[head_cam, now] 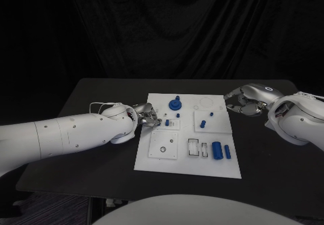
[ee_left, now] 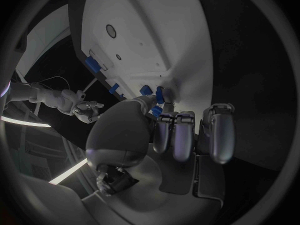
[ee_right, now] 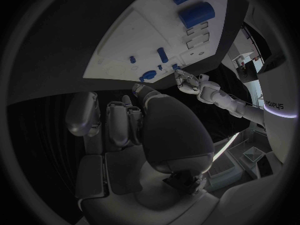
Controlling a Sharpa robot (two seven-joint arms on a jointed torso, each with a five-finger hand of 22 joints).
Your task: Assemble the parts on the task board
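- Black table (head_cam: pixel 88 93): bears white task board (head_cam: pixel 155 161), backed by dark curtain (head_cam: pixel 175 37).
- Left hand (head_cam: pixel 147 117): pinching a blue part (ee_left: pixel 159 95) at the board's edge.
- Right hand (head_cam: pixel 244 101): fingers curled, holding nothing.

Task board (head_cam: pixel 154 158): white plate, flat, between the two robot hands. Blue parts: round knobbed piece (head_cam: pixel 176 103) and small pegs beside the left robot hand (head_cam: pixel 148 117); two cylinders (head_cam: pixel 217 150) lying nearer the robot.

We see bare black table (head_cam: pixel 101 89) around the task board (head_cam: pixel 155 161), while the left hand (head_cam: pixel 147 117) crowds its left edge and the right hand (head_cam: pixel 246 101) hovers just off its far right corner.
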